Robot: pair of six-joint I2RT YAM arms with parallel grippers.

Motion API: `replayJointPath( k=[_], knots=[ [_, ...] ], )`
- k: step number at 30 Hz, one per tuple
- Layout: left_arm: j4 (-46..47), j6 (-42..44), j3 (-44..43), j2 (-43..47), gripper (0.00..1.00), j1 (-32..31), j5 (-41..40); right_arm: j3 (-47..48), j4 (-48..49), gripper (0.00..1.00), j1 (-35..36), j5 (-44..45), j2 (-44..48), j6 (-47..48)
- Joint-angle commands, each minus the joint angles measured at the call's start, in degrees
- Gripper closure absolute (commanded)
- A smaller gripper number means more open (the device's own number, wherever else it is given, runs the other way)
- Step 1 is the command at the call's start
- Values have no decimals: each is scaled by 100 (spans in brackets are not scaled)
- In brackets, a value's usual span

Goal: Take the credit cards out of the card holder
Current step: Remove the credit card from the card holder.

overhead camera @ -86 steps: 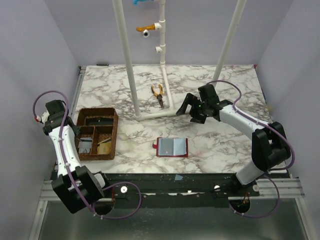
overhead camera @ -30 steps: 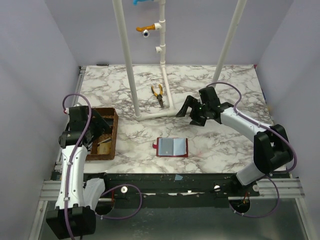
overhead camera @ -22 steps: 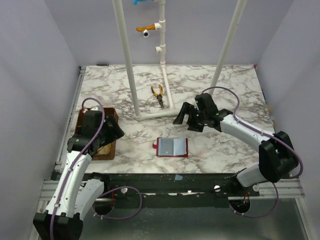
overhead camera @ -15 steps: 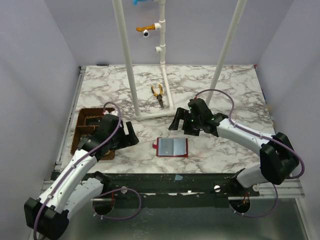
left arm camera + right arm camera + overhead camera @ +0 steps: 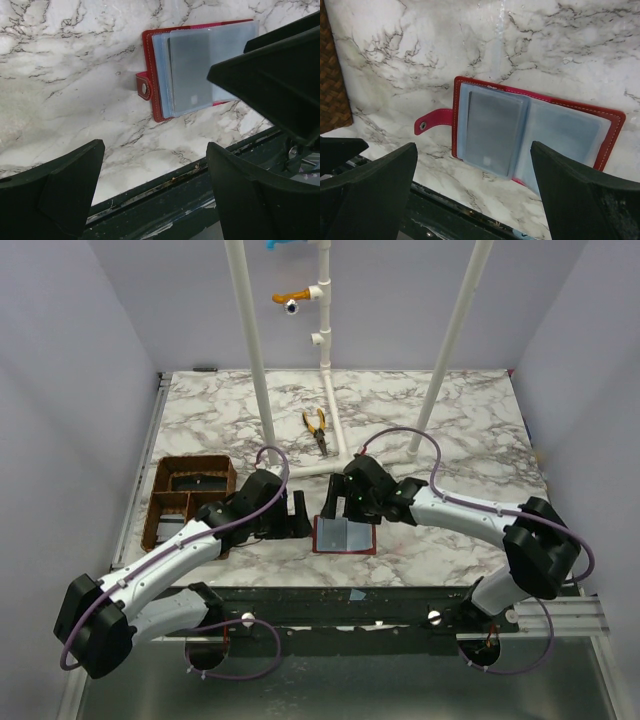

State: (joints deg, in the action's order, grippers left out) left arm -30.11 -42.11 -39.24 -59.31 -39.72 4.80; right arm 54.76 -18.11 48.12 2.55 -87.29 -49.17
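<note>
1. The card holder [image 5: 345, 536] lies open, flat on the marble table [image 5: 450, 410] near its front edge, between the two arms.
2. No card is out yet. A grey card [image 5: 492, 131] sits in its clear sleeve, so all the removal is left to do.
3. The left gripper [image 5: 155, 150] and right gripper [image 5: 472, 150] hover over it, jaws spread wide, grasping and touching nothing.

You're looking at a robot lab test booth here, pretty clearly. Plain lavender walls [image 5: 70, 390] box in a marble-print table [image 5: 480, 410], and a white pipe frame [image 5: 252, 360] stands on it. Two cabled robot arms, left [image 5: 170, 558] and right [image 5: 465, 512], sit on a metal rail [image 5: 95, 618] along the near edge. Pliers [image 5: 317, 427] lie around too.
</note>
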Motion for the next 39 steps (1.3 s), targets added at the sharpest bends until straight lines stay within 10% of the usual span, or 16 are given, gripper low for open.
replayJointPath(
  k=[1,39],
  knots=[
    [288,-85,13,-21,15,-15,130,114,-196,5,126,527,-289,-241],
    [573,-184,-323,-705,18,57,477,874,-1033,36,611,1606,-1254,345]
  ],
)
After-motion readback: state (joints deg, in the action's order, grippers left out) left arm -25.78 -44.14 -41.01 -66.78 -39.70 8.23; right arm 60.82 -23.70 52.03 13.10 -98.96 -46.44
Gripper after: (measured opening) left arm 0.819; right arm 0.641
